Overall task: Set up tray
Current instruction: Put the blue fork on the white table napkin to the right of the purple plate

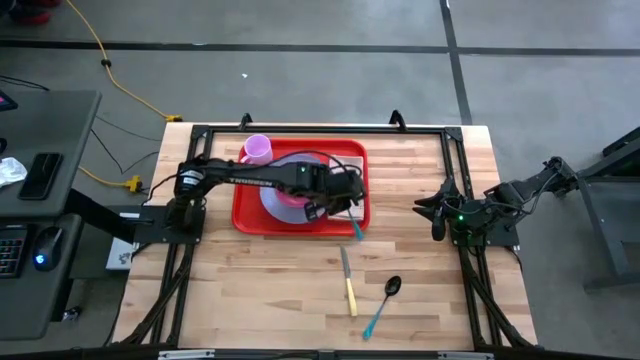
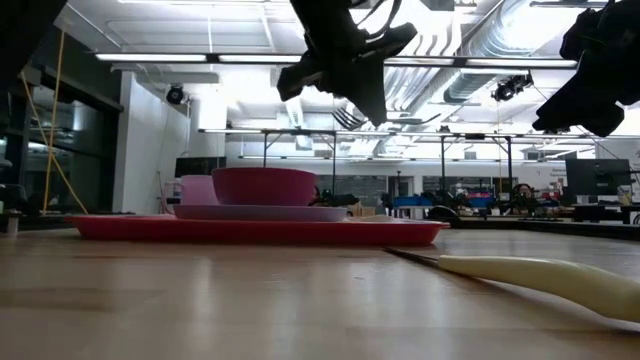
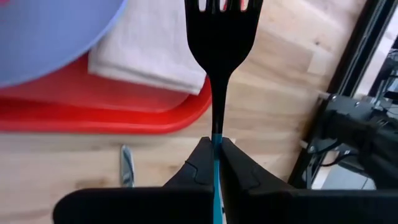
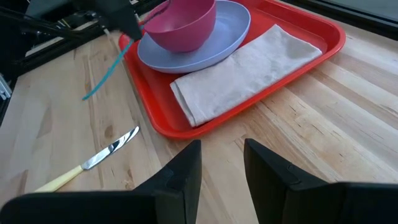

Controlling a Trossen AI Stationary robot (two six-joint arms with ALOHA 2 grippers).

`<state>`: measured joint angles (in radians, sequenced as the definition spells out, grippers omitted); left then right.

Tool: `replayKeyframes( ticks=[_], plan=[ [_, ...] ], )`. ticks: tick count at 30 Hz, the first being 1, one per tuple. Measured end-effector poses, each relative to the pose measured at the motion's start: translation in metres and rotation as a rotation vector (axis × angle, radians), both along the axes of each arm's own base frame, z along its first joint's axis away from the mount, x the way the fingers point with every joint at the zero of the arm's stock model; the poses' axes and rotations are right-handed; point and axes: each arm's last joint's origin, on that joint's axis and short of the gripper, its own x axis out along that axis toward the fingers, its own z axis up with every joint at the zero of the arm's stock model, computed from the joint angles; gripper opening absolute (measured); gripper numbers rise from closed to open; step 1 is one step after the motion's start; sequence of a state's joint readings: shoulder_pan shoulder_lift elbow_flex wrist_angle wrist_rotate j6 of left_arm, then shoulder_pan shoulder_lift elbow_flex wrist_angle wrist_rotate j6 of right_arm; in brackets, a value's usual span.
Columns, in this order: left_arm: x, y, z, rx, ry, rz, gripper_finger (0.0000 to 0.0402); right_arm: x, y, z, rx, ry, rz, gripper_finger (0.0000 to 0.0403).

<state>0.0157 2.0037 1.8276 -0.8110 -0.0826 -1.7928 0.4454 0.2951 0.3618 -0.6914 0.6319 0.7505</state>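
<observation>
Tray: the red tray lies flat on the wooden bench, toward the far side and left of the middle.
On the tray: a lavender plate with a pink bowl on it, a pink cup at the far left corner, and a folded cloth napkin beside the plate.
Left pincer: the left pincer hangs above the tray's near right corner, its jaws narrow and clamped on the teal handle of a dark fork, tines pointing away from the wrist.
Right pincer: the right pincer waits at the right side of the bench, jaws apart, holding nothing.
Still on the bench: a knife with a pale handle, and just beside it a spoon with a teal handle, both nearer than the tray.
</observation>
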Motion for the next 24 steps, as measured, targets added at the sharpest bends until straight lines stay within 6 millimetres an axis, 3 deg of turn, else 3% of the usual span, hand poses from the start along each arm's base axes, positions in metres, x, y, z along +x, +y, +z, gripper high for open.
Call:
replayKeyframes(
  ticks=[11,24],
  plan=[
    [0.001,0.031,0.005,0.032,-0.026,-0.022,0.0035,0.000,0.000,0.000,-0.003,-0.001,-0.003,0.0099],
    [0.012,0.073,-0.011,0.034,-0.079,-0.045,0.0035,0.000,0.000,0.000,0.000,-0.002,-0.005,0.0099]
  ],
)
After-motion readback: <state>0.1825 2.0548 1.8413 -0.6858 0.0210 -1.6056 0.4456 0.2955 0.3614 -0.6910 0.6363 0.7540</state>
